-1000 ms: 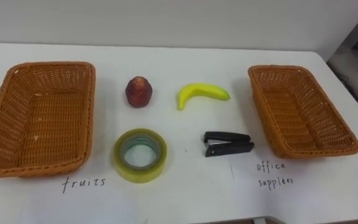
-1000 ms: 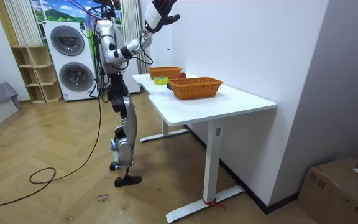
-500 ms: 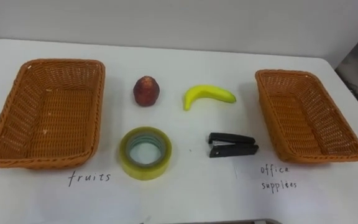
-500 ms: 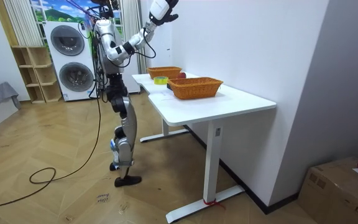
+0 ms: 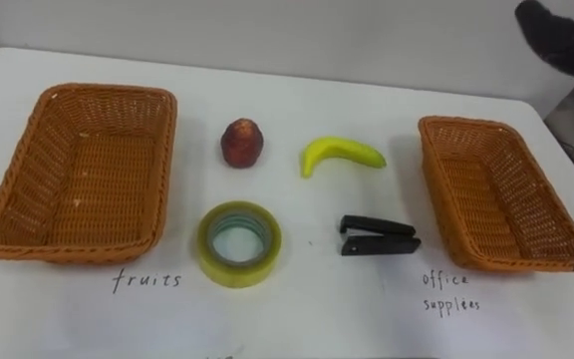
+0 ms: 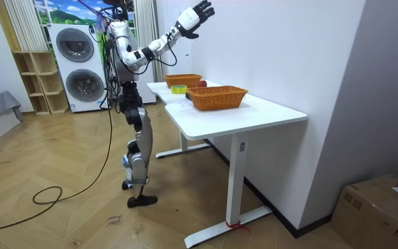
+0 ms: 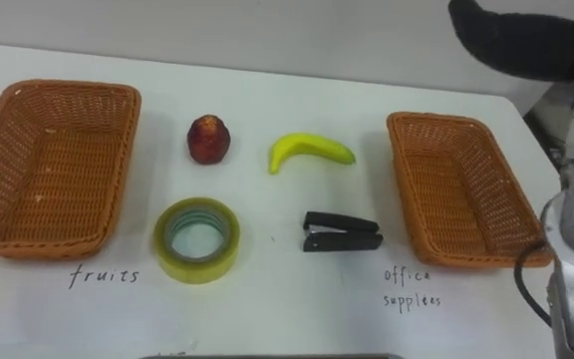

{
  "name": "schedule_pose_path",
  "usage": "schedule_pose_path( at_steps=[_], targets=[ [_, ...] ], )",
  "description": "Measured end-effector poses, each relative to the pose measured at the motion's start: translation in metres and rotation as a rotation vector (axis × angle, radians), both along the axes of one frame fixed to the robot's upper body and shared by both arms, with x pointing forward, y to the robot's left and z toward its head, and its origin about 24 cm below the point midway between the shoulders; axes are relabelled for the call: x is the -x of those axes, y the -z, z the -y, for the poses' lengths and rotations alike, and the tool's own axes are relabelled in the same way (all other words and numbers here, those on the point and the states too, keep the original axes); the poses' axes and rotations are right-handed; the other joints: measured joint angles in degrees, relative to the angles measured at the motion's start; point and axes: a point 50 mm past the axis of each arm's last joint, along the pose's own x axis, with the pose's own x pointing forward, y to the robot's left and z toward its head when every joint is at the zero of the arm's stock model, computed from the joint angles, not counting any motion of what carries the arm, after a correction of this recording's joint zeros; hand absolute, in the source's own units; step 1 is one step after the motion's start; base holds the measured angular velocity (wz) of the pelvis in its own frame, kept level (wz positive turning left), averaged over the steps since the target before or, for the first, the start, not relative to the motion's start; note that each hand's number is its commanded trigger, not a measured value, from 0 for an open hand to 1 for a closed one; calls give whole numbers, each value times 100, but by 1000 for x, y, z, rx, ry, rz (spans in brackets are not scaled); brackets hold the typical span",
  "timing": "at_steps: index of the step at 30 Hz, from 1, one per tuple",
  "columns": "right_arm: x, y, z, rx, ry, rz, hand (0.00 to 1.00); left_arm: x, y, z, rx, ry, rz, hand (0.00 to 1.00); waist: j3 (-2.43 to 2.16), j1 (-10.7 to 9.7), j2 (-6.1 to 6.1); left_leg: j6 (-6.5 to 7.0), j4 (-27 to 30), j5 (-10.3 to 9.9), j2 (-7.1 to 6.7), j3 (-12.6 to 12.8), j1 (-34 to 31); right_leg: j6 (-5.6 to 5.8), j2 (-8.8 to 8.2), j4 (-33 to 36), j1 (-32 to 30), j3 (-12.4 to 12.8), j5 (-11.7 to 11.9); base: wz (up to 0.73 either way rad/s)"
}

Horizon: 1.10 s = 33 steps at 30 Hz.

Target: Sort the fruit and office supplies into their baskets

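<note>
On the white table point(image 5: 297, 309) lie a red fruit point(image 5: 242, 143), a yellow banana point(image 5: 342, 155), a yellow-green tape roll point(image 5: 239, 244) and a black stapler point(image 5: 379, 235). All sit between two empty wicker baskets. The left basket point(image 5: 163, 170) has a handwritten fruits label, the right basket point(image 5: 434, 189) an office supplies one. My right hand point(image 6: 197, 14) is raised high over the table, open with its fingers spread. Its dark shape point(image 7: 526, 40) crosses the top right corner above the right basket. Neither basket holds anything.
A white wall runs close behind the table's far edge. In the room view I stand at the table's left side, with washing machines point(image 6: 81, 72) and a wooden shelf point(image 6: 39, 83) behind me. A cardboard box point(image 6: 378, 207) sits on the floor at the room view's right.
My right arm has swung from straight up to forward over the table, and its dark shape has entered the eye view's top right. The eye view itself has shifted slightly. The table's things have not moved.
</note>
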Motion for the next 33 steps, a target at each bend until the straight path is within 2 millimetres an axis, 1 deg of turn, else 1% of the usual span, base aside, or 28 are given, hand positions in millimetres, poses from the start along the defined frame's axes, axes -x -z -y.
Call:
schedule_pose_path(
  at_steps=[2,4,6,8,11,14,15,20,24,26,27,30,33],
  targets=[
    [-3,5,-2,28,-11,-48,0,1,0,0,0,-3,-2,0,4,76,13,0,0,0,4,-3,16,0,0,-2,14,3,0,0],
    [-7,12,0,47,-25,-100,0,-1,0,-1,-1,-5,4,0,9,99,22,0,0,1,10,-20,38,0,-5,-50,60,-17,0,0],
    [-12,24,4,60,-31,-191,0,-3,0,0,-1,-4,9,0,1,130,12,-1,1,1,10,-15,32,-5,-8,-69,70,-41,4,2],
    [-14,29,4,80,-47,-236,0,-5,0,0,-1,-3,13,0,-2,145,7,-1,2,1,8,-4,31,-10,-8,-68,69,-41,8,0],
    [-15,32,2,133,-71,-282,0,-3,0,0,0,-6,5,0,-2,141,-1,-1,6,1,11,-6,21,-10,-10,-63,84,-41,9,0],
    [-15,35,0,167,-99,-315,0,-3,0,0,0,-6,4,0,-6,154,-37,-1,10,1,11,-7,23,-10,-10,-58,87,-42,9,0],
    [-16,36,-1,177,-113,-329,0,-3,0,0,-1,-5,6,0,-10,185,-55,-1,9,0,13,-6,29,-10,-9,-58,87,-39,9,0],
    [-17,43,-10,230,-177,-388,0,-10,-1,-1,-2,2,22,0,20,259,-116,-1,-3,-2,17,-27,34,-10,-4,-59,87,-36,11,0],
    [-19,52,-16,256,-220,-444,0,-13,-2,-3,-8,23,25,0,13,272,-152,-1,-5,-3,14,-56,24,-4,-3,-69,91,-50,22,3],
    [-21,61,-19,275,-241,-494,0,-19,-3,-4,-14,49,30,0,19,275,-145,1,-5,-4,9,-74,17,-1,-9,-71,89,-48,25,2],
    [-21,64,-21,285,-252,-514,0,-22,-3,-5,-16,56,35,0,32,277,-126,2,-5,-4,9,-79,14,0,-11,-71,87,-46,25,0],
    [-21,66,-23,301,-272,-535,0,-27,-4,-7,-22,61,45,0,61,276,-85,3,-7,-4,4,-79,7,0,-9,-72,78,-39,26,0],
    [-21,69,-22,308,-277,-561,0,-28,-5,-7,-22,61,49,0,75,275,-64,3,-7,-4,-6,-79,3,0,-4,-72,74,-21,25,0]
  ],
)
